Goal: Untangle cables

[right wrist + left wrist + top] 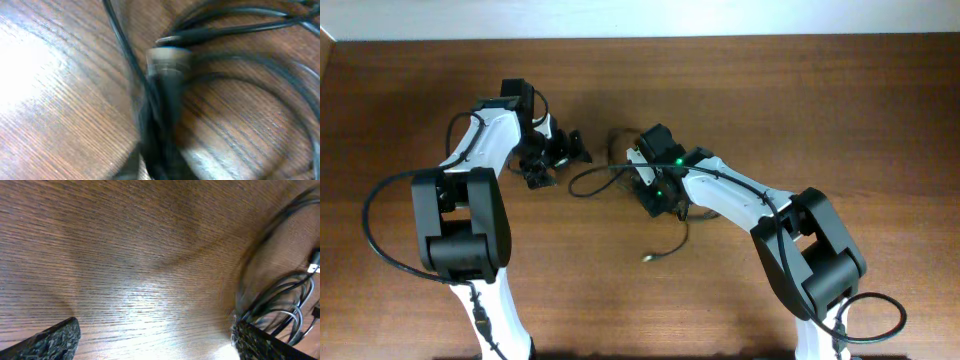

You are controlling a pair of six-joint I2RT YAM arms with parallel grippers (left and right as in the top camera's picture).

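Note:
The cables are thin black cords lying bunched on the wooden table at its middle. One loop reaches left and a tail ends in a small plug nearer the front. My right gripper is down on the bunch. In the blurred right wrist view it is shut on a black cord whose silver-tipped plug sticks out ahead of the jaws. My left gripper stands open just left of the bunch. Its two fingers are wide apart over bare wood, and the cords lie beside its right finger.
The table is brown wood. Thicker black arm cables loop beside the left arm's base and another by the right arm's base. A pale wall edge runs along the far side.

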